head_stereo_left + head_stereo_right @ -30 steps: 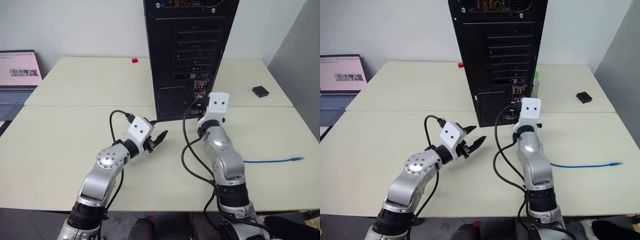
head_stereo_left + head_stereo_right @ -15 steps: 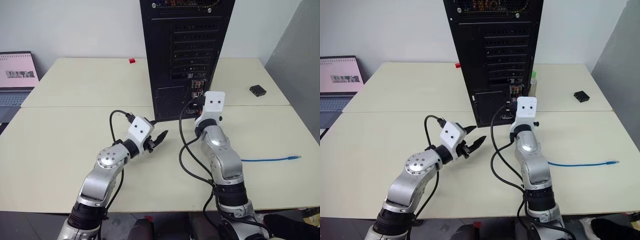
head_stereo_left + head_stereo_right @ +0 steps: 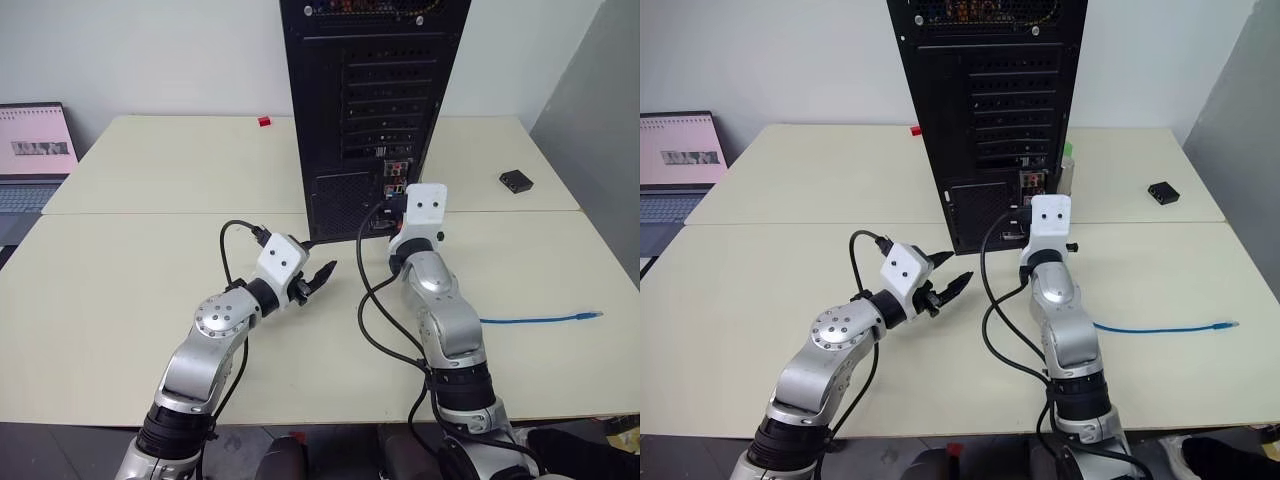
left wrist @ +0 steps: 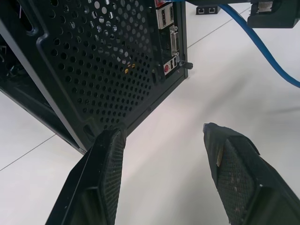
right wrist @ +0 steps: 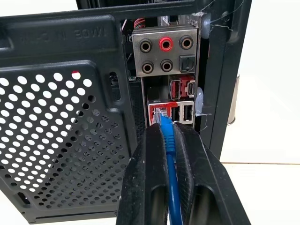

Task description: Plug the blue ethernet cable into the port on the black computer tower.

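Right wrist view: the right claw is clamped on the blue ethernet cable, its clear plug at the port just ahead, low on the black computer tower. Off to its left, the left claw hangs spread apart above the desk, holding nothing.

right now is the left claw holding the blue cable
No, the left claw is open and empty, while the right claw pinches the blue cable.
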